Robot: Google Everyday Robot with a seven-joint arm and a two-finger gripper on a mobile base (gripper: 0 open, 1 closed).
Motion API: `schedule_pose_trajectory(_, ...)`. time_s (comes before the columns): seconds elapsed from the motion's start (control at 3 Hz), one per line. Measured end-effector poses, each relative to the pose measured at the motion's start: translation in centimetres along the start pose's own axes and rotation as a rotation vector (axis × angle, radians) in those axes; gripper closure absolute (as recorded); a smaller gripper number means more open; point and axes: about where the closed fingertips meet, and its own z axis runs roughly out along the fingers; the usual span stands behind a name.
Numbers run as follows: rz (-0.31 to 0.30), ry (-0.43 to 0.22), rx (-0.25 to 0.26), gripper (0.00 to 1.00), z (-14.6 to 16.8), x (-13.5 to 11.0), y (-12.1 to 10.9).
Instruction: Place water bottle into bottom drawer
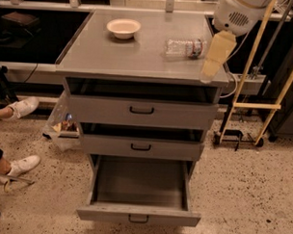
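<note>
Okay so, this is the reach-for-it step; nothing has been picked up yet. Taking the bowl (123,28) as the reference: the water bottle (185,47) lies on its side on the cabinet top (105,57), off to the right of the bowl and a bit nearer the camera, well apart from it. Nothing is touching it.

The gripper (210,67) is further right of the bowl, past the bottle's cap end, hanging at the front right corner of the top. It looks just beside the bottle, not on it. Honestly I cannot tell if the claw is open or shut from this angle. It's just a cream wedge pointing down.

The bottom drawer (138,216) is way below the bowl, lowest of the three, pulled out the furthest, and I can't see anything in it. So the drop spot is ready.

My guess at the next move: swing back toward the bowl side a touch, get over the middle of the bottle and come down across its short width. It's crinkly, round plastic, so it'll probably roll or squash if it's nudged off-centre. After that it's lift, clear the front edge and lower it into the drawer.
</note>
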Motion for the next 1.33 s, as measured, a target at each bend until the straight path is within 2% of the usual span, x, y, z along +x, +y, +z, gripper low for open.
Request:
schedule_pose_trajectory(0.33, 0.035, -0.016, -0.003, 0.00, 3.1, -2.8, -4.7)
schedule_pose_trajectory(0.67, 0.043, -0.056, 0.050, 0.00, 1.9, -3.6, -6.7)
schedule_pose_trajectory(1.0, 0.043, -0.061, 0.055, 0.00, 2.1, -3.8, -6.9)
schedule_pose_trajectory(1.33, 0.078, -0.067, 0.087, 0.00, 2.4, -3.0, -8.0)
